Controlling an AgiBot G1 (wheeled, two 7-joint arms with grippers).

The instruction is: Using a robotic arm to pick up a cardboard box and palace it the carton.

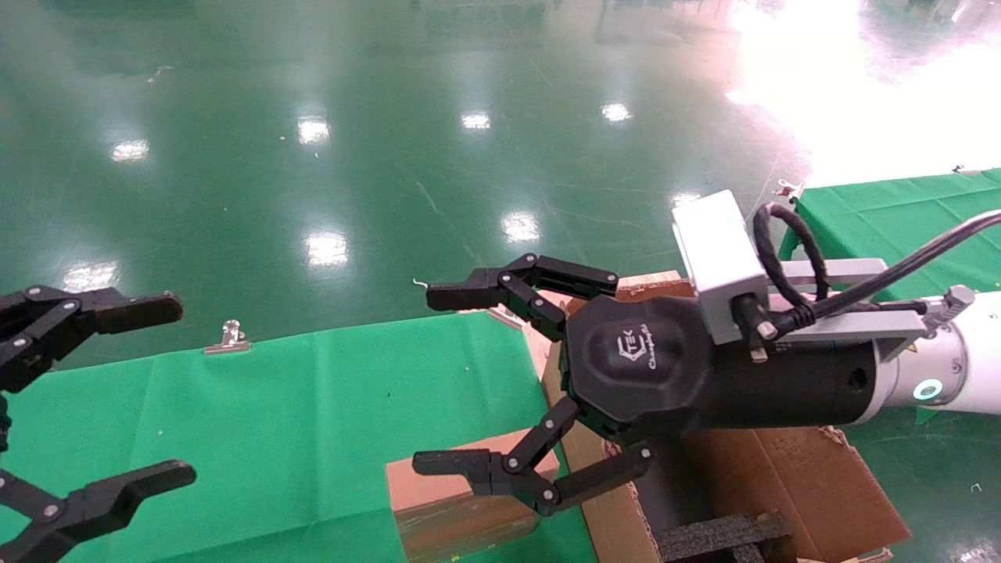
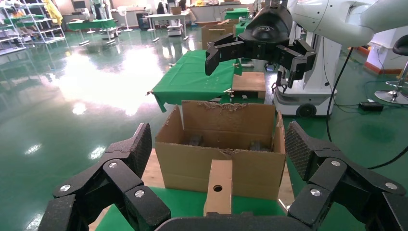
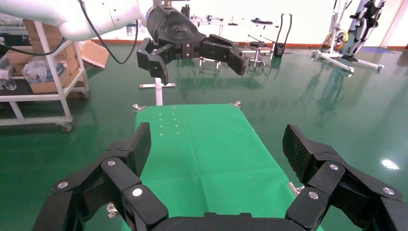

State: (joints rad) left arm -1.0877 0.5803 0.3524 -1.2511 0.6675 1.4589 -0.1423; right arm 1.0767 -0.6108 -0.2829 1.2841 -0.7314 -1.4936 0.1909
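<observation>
I'm hovering my right gripper (image 1: 500, 387), fingers spread and empty, directly above the cardboard box (image 1: 461, 500), which is lying on the green table (image 1: 274, 422) just beside the carton (image 1: 790, 485), nearer this arm than the left.

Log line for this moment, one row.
right gripper: open, above cardboard box | cardboard box: on table, ungrasped | carton: open | left gripper: open, idle

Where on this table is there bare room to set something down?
The green cloth lies bare between the left gripper and the cardboard box. The right side is crowded: the open right gripper hangs above the box and the carton beside it, which holds black foam inserts.
</observation>
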